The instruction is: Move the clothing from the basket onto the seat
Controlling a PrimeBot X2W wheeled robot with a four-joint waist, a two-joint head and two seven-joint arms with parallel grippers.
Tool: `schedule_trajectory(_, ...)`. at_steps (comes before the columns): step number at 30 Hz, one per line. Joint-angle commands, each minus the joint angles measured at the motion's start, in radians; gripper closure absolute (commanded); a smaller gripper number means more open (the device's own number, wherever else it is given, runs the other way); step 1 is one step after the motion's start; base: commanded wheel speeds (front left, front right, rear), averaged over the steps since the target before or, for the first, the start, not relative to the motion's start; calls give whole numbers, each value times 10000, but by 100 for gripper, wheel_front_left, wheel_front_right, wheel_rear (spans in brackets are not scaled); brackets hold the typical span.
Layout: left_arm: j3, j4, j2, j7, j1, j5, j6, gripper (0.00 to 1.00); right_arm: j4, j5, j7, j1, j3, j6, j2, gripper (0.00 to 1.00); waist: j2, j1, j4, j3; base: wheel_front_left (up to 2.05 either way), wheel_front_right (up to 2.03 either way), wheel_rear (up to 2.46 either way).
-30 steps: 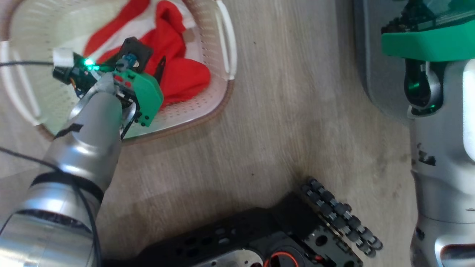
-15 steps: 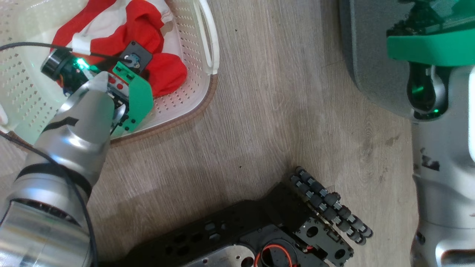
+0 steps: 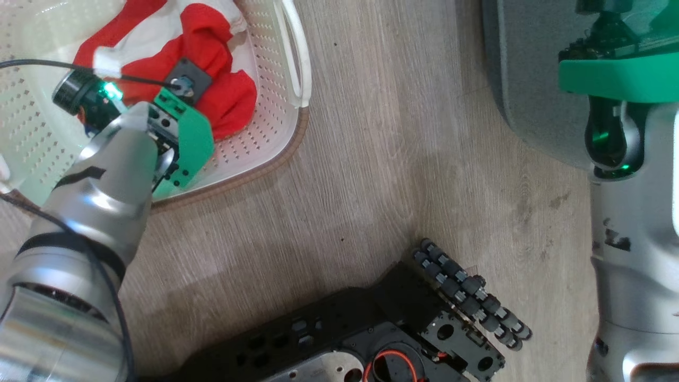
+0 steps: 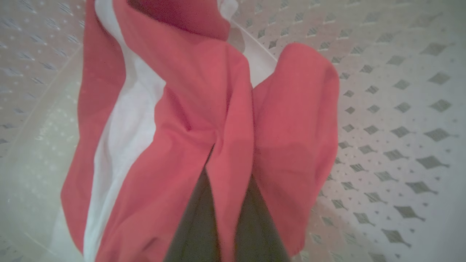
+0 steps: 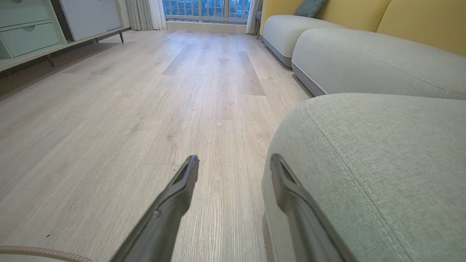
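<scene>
Left jaws sunk deeper; clothing (image 4: 225, 109) pinched between them.

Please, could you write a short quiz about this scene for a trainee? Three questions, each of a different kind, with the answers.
1. True or false: the left claw is shut on the clothing.
2. Fill in: the right claw, beside the seat, is ____ (open or shut).
3. Where is the clothing? A: inside the basket. B: on the seat. C: in the right claw.
Key: 1 true; 2 open; 3 A.
</scene>
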Motion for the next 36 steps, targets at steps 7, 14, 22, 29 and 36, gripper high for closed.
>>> schedule_trajectory(7, 326, -62, 253, -798, 42, -499, -6, 100, -113, 96, -61, 28, 138, -4, 104, 0, 0, 0, -12, -535, 0, 0, 0)
schedule_trajectory(14, 516, -184, -116, -1163, 409, -917, -8, 100, 166, -263, -61, 171, 15, -4, 104, 0, 0, 0, 481, -1469, 0, 0, 0)
schedule_trajectory(22, 998, -1161, -523, -1288, 1169, -1677, -11, 100, 722, -852, -61, 424, 146, -4, 104, 0, 0, 0, 1226, -3093, 0, 0, 0)
schedule_trajectory(29, 1523, -2710, -612, -1291, 2146, -1966, 59, 100, 1288, -1179, -61, 860, 289, -4, 63, 0, 0, 0, 1842, -4588, 0, 0, 0)
schedule_trajectory(36, 2425, -4412, -720, -1292, 3099, -2192, 132, 100, 1933, -1168, -61, 1613, 443, -4, -217, 0, 0, 0, 2534, -6174, 0, 0, 0)
